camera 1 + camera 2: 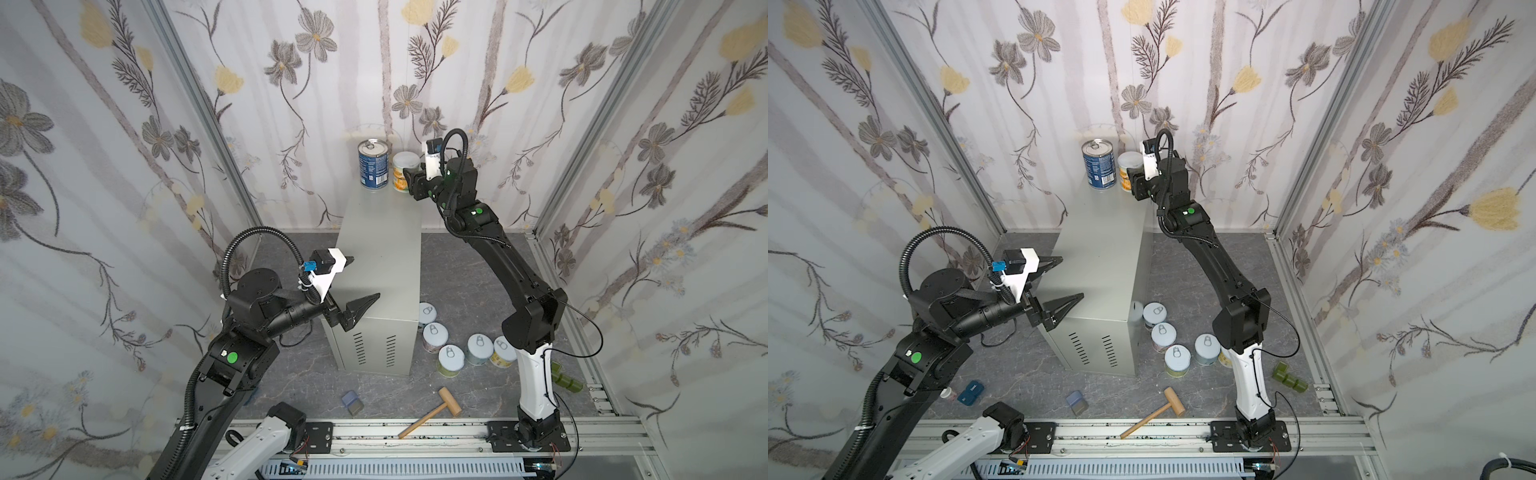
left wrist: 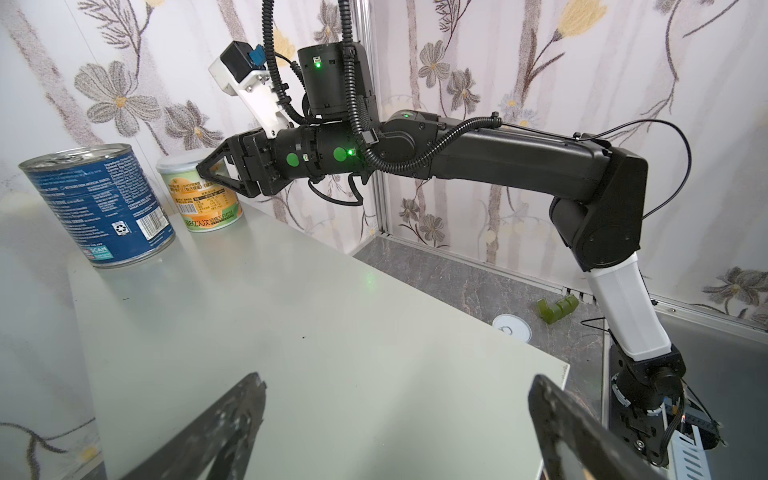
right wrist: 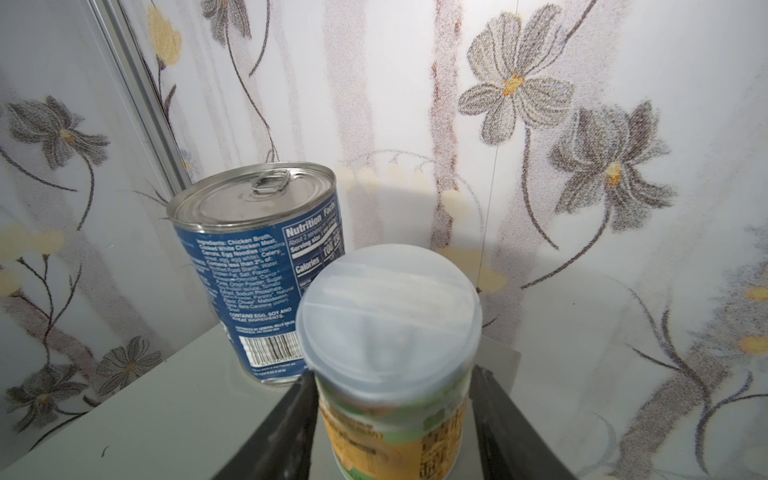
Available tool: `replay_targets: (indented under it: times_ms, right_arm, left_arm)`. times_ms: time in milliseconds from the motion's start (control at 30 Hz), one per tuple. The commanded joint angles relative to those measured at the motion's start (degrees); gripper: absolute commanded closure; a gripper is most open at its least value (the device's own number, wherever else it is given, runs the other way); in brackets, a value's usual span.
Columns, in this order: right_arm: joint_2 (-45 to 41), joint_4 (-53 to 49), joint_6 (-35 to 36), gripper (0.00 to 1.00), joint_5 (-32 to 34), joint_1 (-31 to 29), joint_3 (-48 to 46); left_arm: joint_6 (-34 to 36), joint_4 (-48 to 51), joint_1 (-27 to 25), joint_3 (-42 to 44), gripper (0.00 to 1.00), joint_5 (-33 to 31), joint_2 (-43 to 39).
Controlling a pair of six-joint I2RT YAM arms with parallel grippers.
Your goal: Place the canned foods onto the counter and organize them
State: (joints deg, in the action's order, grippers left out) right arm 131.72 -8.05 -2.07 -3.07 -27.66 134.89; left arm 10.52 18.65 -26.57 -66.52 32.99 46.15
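Since the right pincer [image 3: 392, 399] is clamped on the orange can [image 3: 386, 316], which sits on the counter [image 1: 374, 249] with the blue can [image 3: 257, 249] just beside its tip, backing out without letting go could tip both. Left pincer [image 2: 397, 382] gapes wide, empty.

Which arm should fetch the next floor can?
Probably the right. The right gripper is shut on the orange can now, but the floor cans cluster on its side of the counter, which stands between them and the open left gripper.
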Motion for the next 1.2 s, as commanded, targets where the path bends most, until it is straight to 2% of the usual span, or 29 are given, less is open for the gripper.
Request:
replay_targets:
  times_ms: [0,500,567,733,800,967,1167]
  right_arm:
    - [0.9,0.3,0.4,0.43,-0.8,0.2,1.2]
    - [2.6,0.3,0.0,0.44,-0.8,0.7,3.7]
    - [2.2,0.2,0.2,0.4,-1.4,0.7,3.7]
    - [-1.0,0.1,1.2,0.18,-4.3,0.6,2.0]
    - [-4.6,1.7,1.6,0.11,-5.2,0.5,-2.4]
    - [-18.1,6.9,0.9,0.01,-6.9,0.4,-21.1]
    - [-35.4,6.6,-1.0,0.0,-6.1,0.4,-42.3]
  left_arm:
    - [0.4,-2.5,0.1,0.0,0.0,0.1,0.0]
    - [0.6,-2.4,0.2,-0.1,0.0,-0.1,0.1]
    - [0.5,-2.5,0.4,-0.1,0.0,0.1,0.2]
    - [0.6,-2.3,0.5,0.1,0.0,0.1,0.2]
    - [0.7,-2.3,0.5,0.2,0.0,-0.2,0.0]
    - [0.5,-2.4,0.6,0.2,0.0,-0.2,0.1]
    - [-0.1,-3.2,0.6,0.3,0.0,-1.1,0.0]
